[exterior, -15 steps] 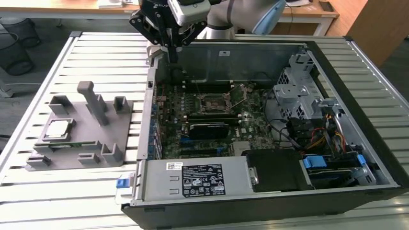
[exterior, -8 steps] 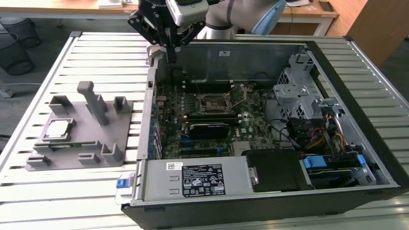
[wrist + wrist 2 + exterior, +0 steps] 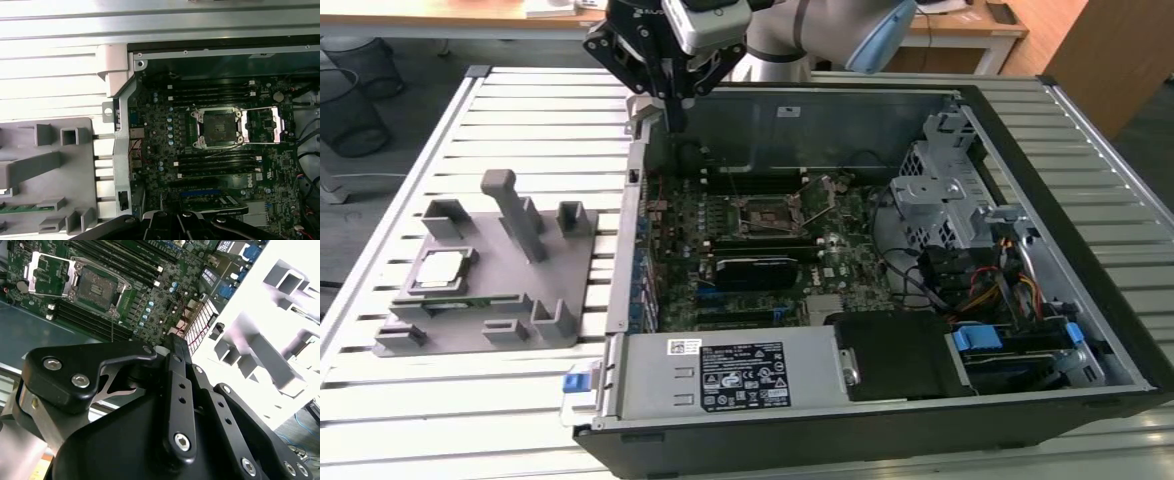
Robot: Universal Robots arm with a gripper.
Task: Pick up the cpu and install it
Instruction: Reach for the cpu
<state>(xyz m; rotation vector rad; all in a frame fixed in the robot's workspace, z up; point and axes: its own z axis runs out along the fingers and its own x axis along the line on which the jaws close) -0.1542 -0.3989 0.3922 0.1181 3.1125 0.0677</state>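
My gripper (image 3: pixel 678 116) hangs closed and empty above the open computer case's (image 3: pixel 854 120) rim. The cpu (image 3: pixel 443 268) lies on the grey fixture tray (image 3: pixel 520 305), well apart.

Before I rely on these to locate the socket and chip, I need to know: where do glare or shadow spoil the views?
Second wrist view: fixture tray washes out nearly white, socket evenly lit. First wrist view: table slats glare, socket readable. Exterior view: even light, cpu clear.
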